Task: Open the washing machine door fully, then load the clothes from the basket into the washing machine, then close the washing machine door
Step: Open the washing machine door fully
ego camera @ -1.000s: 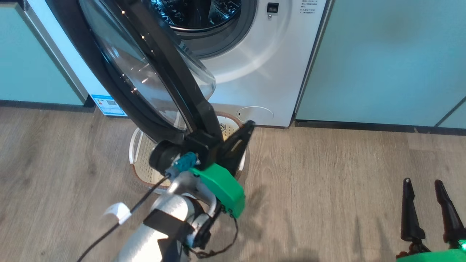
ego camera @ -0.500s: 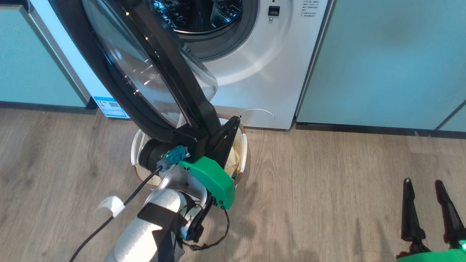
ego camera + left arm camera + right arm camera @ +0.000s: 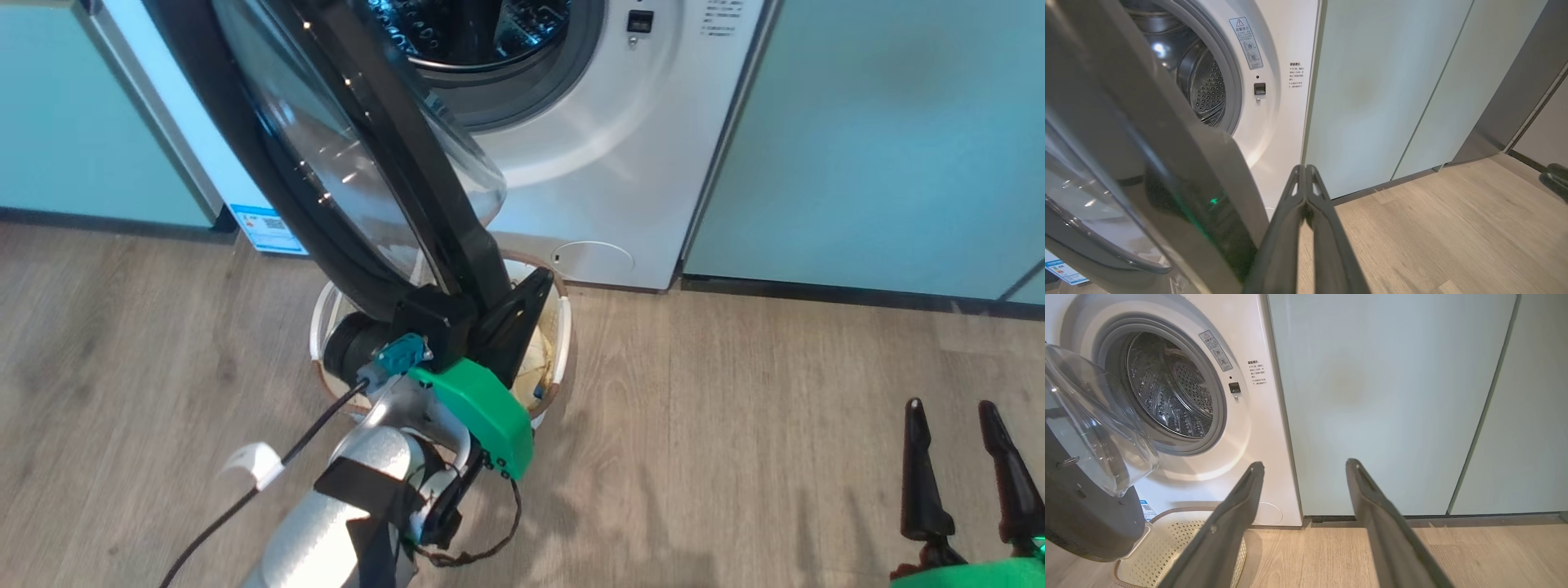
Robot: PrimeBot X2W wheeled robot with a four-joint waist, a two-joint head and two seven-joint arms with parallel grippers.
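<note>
Here, the washing machine door (image 3: 351,163) stands ajar, its glossy black rim and clear bulging glass hanging over the basket (image 3: 565,335) on the floor.

The left gripper (image 3: 1303,169), fingers pressed together, sits just beside the rim's lower edge; contact is unclear. Pale yellow clothes (image 3: 535,359) lie in the perforated cream basket, close against the white washing machine (image 3: 588,147). The right gripper (image 3: 949,408) hangs wide open and empty over bare wood-grain floor (image 3: 735,408), well apart, before smooth green cabinets (image 3: 882,122).
</note>
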